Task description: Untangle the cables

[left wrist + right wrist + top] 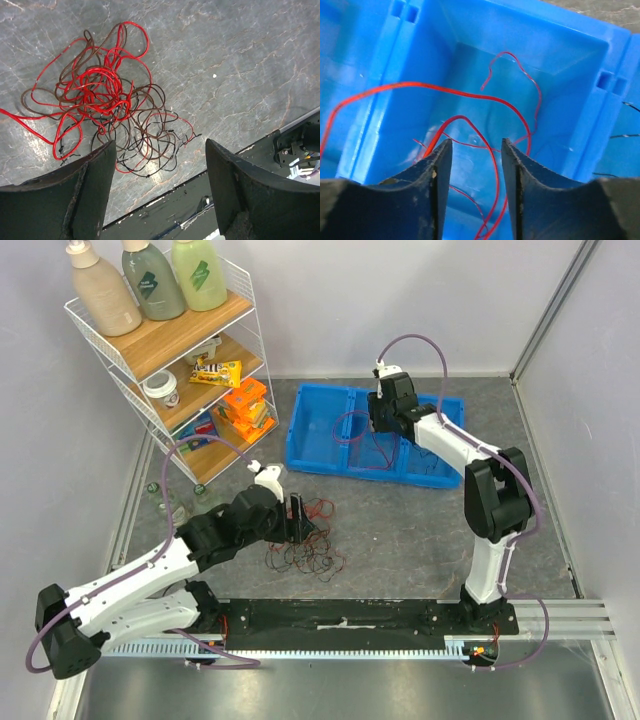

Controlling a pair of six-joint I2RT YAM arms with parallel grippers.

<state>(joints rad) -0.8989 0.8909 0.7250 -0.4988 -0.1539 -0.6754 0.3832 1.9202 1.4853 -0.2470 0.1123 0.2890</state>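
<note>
The tangled cables [100, 95] lie on the bench [400, 530] just in front of the blue bin [320, 455], under the wide-spread left tool [160, 150], while the right tool [476, 145], narrowly parted above that bin, grips nothing; light, limp and snag-prone, they look best pinched at an outer red loop.

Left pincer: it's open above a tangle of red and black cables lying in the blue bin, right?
No. The left pincer is open above the tangle of red and black cables, but the tangle lies on the grey tabletop, not in the blue bin, as the left wrist view shows.
</note>
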